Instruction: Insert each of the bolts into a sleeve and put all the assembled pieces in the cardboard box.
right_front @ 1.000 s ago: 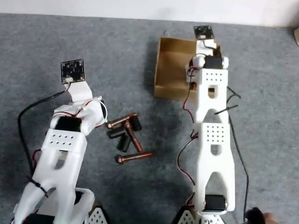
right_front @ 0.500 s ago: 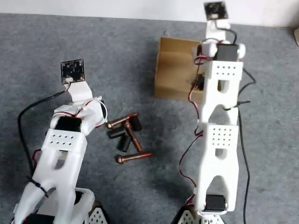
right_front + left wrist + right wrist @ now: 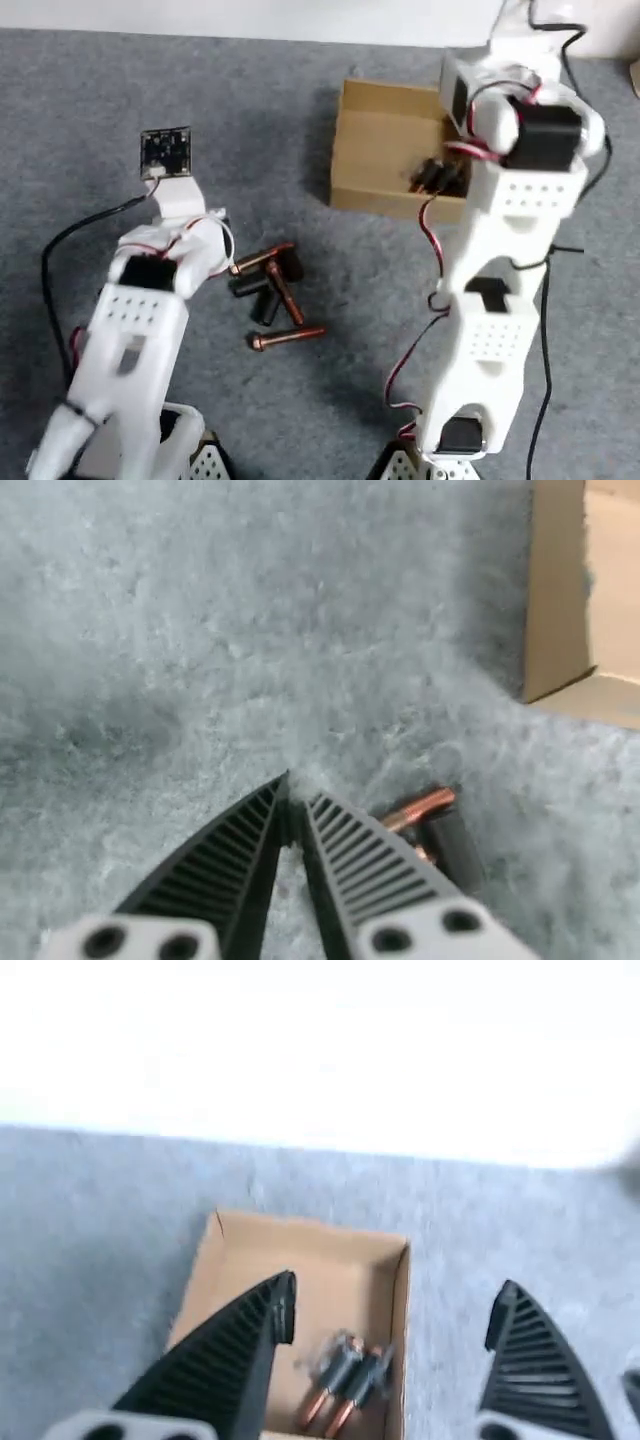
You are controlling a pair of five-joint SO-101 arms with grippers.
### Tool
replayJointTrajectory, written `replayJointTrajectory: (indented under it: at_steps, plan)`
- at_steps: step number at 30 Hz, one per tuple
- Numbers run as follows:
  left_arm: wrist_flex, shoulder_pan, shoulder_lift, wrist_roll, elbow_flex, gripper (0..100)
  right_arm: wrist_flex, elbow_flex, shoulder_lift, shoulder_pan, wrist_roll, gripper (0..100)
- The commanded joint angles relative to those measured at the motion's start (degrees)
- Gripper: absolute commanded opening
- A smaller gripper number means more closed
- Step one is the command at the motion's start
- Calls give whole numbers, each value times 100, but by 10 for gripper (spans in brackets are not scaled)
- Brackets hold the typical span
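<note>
As right gripper gapes, bolts in box

Gray, fuzzy, carpet-like surface spreads across the whole workspace, even in texture. A white wall runs along the far edge and meets the surface in a straight line. Lighting is bright and soft, shadows faint.

Left arm and right arm are white with black servos. Both carry red and black cables and black ribbed fingers.
</note>
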Motion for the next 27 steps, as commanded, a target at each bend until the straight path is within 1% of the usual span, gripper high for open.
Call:
replayJointTrajectory:
  at_steps: [1, 6, 9, 12, 16, 20, 23, 26, 27]
  plan:
    - [589, 251, -1349, -35, 136, 7, 127, -611, -884, -75, -44, 283]
    - [563, 523, -3653, -79, 1270, 11, 127, -409, -2026, -84, -44, 283]
    - [563, 673, -4848, -149, 1815, 11, 127, 664, -3037, -84, -44, 283]
    - [563, 936, -5701, -563, 2246, 11, 127, 2475, -4242, -92, -44, 283]
    - [563, 1182, -6343, -651, 2563, 10, 101, 4980, -6079, -224, -53, 283]
    - [563, 1174, -6422, -651, 2580, 7, -84, 7319, -7873, -690, -9, 283]
    - [563, 1156, -6422, -651, 2554, 7, -497, 9138, -9024, -725, 9, 283]
    - [651, 1156, -6413, -651, 2501, 7, -1051, 11046, -9965, -734, 422, 283]
    - [809, 1130, -6413, -651, 2510, 7, -1253, 11705, -10220, -734, 545, 283]
